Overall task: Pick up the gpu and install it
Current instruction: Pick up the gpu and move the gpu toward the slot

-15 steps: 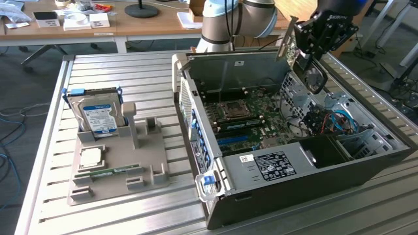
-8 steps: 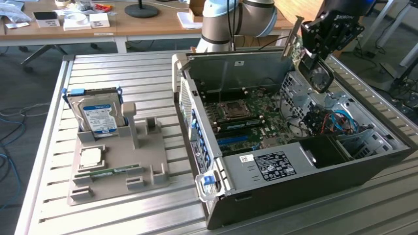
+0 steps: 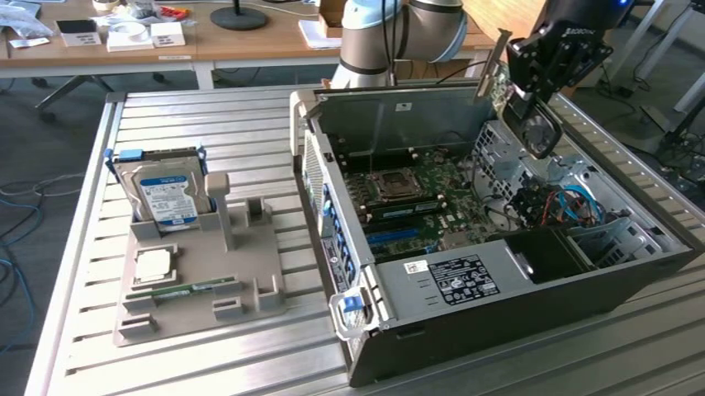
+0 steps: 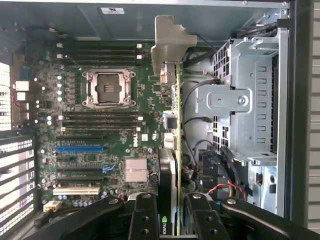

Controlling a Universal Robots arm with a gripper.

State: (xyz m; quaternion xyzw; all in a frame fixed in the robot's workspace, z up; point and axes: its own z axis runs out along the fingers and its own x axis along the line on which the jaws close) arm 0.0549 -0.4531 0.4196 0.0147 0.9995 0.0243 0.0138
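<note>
On a slatted grey metal table (image 3: 198, 124) before wooden office desks (image 3: 253, 45), we see the black gripper (image 4: 172, 202) clenched on the green-and-black gpu card (image 4: 169, 165), held at two o'clock in the exterior view, above the open black computer case (image 3: 496, 305). Its Nvidia logo is partly cut off.

Table: slatted metal top (image 3: 198, 124)
Exterior view's left: grey parts stand (image 3: 182, 323), near edge
Exterior view's right: open computer case (image 3: 518, 313)
</note>
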